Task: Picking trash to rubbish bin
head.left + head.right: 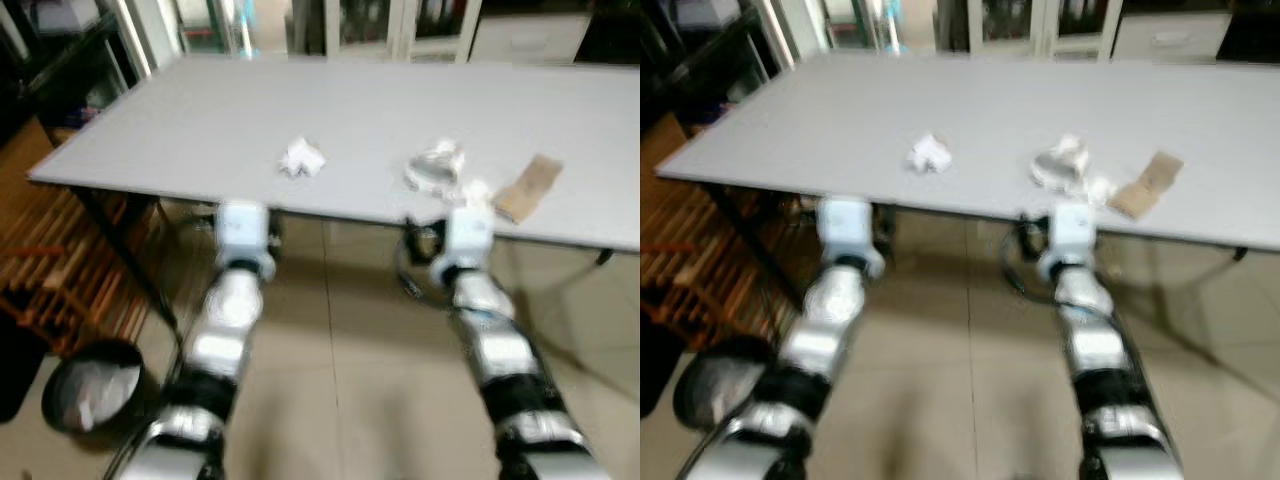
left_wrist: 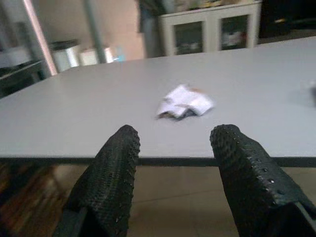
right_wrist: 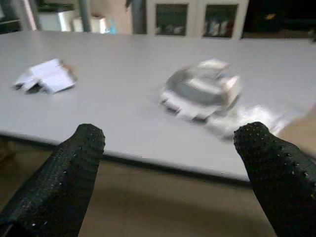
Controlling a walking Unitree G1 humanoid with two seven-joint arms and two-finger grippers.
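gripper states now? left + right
Left gripper: open, empty, at the table edge facing the crumpled white paper.
Right gripper: open, empty, facing the clear plastic wrapper.

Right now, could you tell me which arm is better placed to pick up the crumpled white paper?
Left, probably. The left gripper is open and aimed straight at the crumpled white paper; the right gripper faces the clear plastic wrapper.
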